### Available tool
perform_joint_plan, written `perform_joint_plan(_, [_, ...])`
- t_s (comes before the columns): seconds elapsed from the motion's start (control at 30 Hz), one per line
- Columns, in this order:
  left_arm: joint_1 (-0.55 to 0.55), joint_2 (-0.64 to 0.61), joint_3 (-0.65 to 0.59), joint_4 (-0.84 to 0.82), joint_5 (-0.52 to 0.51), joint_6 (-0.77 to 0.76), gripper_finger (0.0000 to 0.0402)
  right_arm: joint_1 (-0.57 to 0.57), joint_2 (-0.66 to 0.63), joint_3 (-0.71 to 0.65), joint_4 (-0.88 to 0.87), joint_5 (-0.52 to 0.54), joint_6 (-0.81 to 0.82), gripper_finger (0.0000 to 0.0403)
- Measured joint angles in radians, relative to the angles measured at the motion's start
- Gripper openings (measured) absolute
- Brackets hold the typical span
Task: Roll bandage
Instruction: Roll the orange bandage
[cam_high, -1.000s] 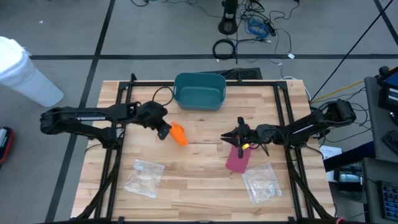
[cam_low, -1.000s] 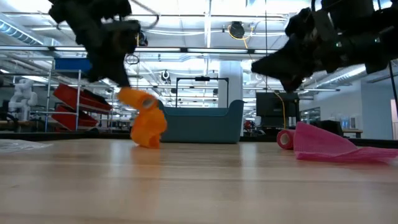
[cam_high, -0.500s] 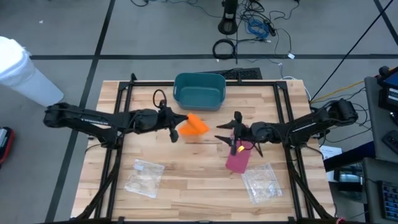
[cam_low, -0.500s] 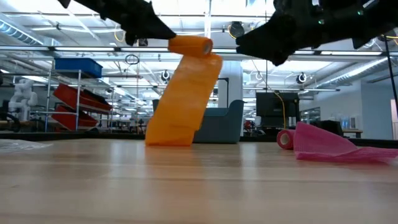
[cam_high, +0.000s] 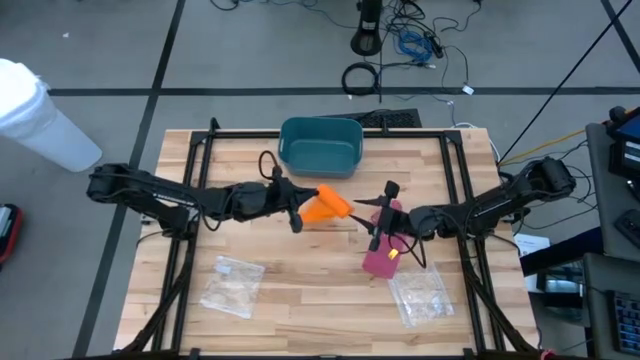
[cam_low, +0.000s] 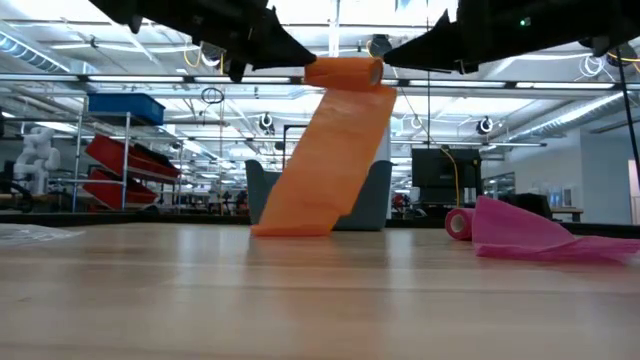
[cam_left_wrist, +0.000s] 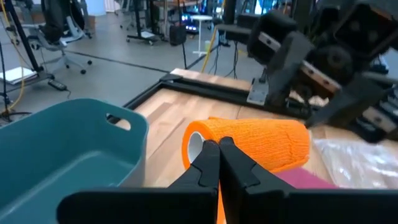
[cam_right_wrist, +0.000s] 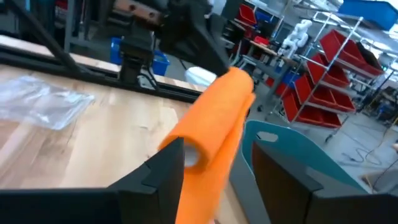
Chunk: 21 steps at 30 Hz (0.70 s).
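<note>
An orange bandage roll (cam_high: 332, 206) is lifted above the table's middle. Its loose strip (cam_low: 325, 160) hangs slanting down, and the strip's lower end (cam_low: 295, 226) rests on the wood. My left gripper (cam_high: 296, 210) is shut on the roll's left end. My right gripper (cam_high: 376, 216) is open at the roll's other end (cam_right_wrist: 194, 157), one finger on each side. A pink bandage (cam_high: 382, 252) lies partly unrolled on the table under my right arm, its rolled end (cam_low: 458, 223) on the wood. My left gripper pinches the rim of the roll's open end (cam_left_wrist: 194, 142) between its two shut fingers, coming level from the table's left, along the roll's axis. The roll is lifted clear and lies about level, its strip hanging slack to the table. My right gripper: whether its fingers touch the roll I cannot tell.
A teal bin (cam_high: 320, 146) stands at the far middle of the table. Two clear plastic bags lie near the front, one on the left (cam_high: 232, 285) and one on the right (cam_high: 420, 292). A black frame (cam_high: 200, 180) runs around the table.
My left gripper has gone up and toward the table's right with the orange roll. The roll has been lifted clear and has unwound: its strip now hangs long while its lower end stays on the table. My right gripper has risen toward the roll.
</note>
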<state>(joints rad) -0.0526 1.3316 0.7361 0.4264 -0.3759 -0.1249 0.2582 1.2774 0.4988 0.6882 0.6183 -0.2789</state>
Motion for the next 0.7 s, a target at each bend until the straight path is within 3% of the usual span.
perform_joint_plan(0.17, [0.0, 0.003, 0.0, 0.043, -0.001, -0.001, 0.0, 0.012, 0.001, 0.0, -0.024, 0.086, -0.021, 0.0167])
perform_joint_plan(0.7, [0.0, 0.003, 0.0, 0.082, 0.0, -0.028, 0.0, 0.002, 0.001, 0.0, 0.021, 0.056, -0.025, 0.0167])
